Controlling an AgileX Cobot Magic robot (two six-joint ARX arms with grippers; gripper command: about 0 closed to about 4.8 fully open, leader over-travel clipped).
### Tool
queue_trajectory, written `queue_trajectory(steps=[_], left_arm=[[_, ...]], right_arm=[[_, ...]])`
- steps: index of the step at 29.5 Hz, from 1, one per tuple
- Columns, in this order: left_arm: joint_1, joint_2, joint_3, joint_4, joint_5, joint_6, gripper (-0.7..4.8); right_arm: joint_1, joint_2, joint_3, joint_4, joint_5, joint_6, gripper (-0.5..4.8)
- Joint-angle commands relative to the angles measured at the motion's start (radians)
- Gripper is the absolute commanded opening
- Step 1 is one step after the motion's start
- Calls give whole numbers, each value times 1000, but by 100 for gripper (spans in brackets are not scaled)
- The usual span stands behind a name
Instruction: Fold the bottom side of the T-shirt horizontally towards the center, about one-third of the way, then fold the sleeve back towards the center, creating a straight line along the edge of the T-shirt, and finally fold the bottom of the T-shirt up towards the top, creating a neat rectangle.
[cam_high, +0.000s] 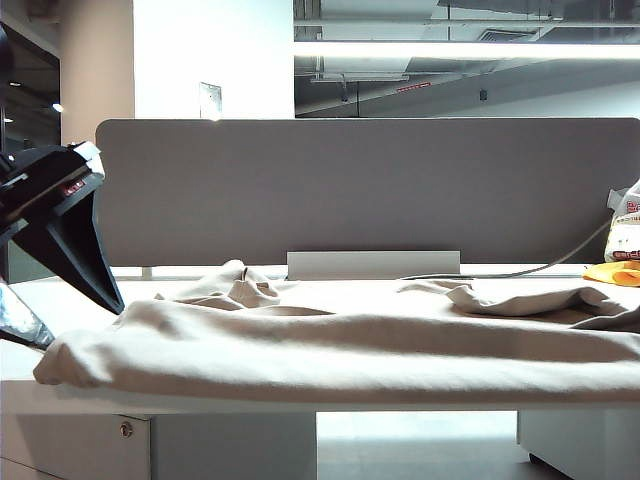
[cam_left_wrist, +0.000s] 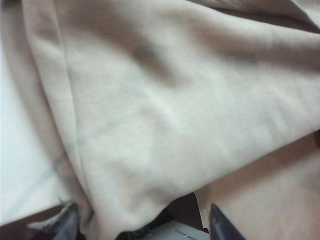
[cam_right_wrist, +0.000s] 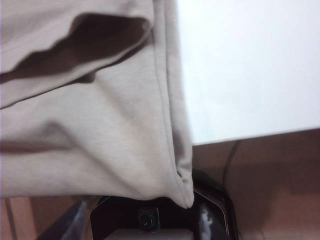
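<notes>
T-shirt (cam_high: 340, 345): beige, lying across the white surface (cam_high: 30, 300), spanning nearly its whole width in the exterior view; a thick folded roll runs along the near edge, with rumpled folds behind it at left and right.
Bottom of the T-shirt (cam_right_wrist: 167, 100): the stitched hem band shows in the right wrist view, running beside bare surface and ending in a corner that hangs over the surface's edge.
Left gripper (cam_left_wrist: 140, 227): at the left end of the shirt; in the exterior view its black body and a shiny silver finger show, raised at the picture's left edge. In its wrist view two dark fingertips (cam_left_wrist: 67, 222) stand wide apart, with a fold of shirt draped down between them.
Left jaws: apart; whether they are pressing on the cloth I cannot tell.
Right gripper (cam_right_wrist: 142, 217): outside the exterior view; its wrist view places it at the surface's edge, just below the hanging hem corner.
Right jaws: fingertips spread wide, the hem corner dangling over the gap; I cannot tell whether they have hold of it.
Back of scene: grey partition panel (cam_high: 360, 190), a cable (cam_high: 520, 270), an orange object (cam_high: 615, 272) at far right.
</notes>
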Motion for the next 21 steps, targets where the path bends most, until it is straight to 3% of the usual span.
queue_trajectory(steps=[1, 9, 12, 15, 21], left_arm=[[-1, -3, -1, 8, -3, -2, 339], [-1, -3, -1, 7, -3, -2, 338], [-1, -3, -1, 7, -3, -2, 310], [-1, -2, 0, 11, -3, -1, 234], [-1, -2, -1, 15, -3, -1, 209]], right_arm=[[-2, 25, 1, 3, 1, -2, 300], [-2, 141, 1, 8, -5, -27, 301], [-2, 146, 1, 19, -4, -26, 300], [-2, 146, 1, 31, -3, -26, 239], [-2, 146, 1, 47, -3, -26, 201]])
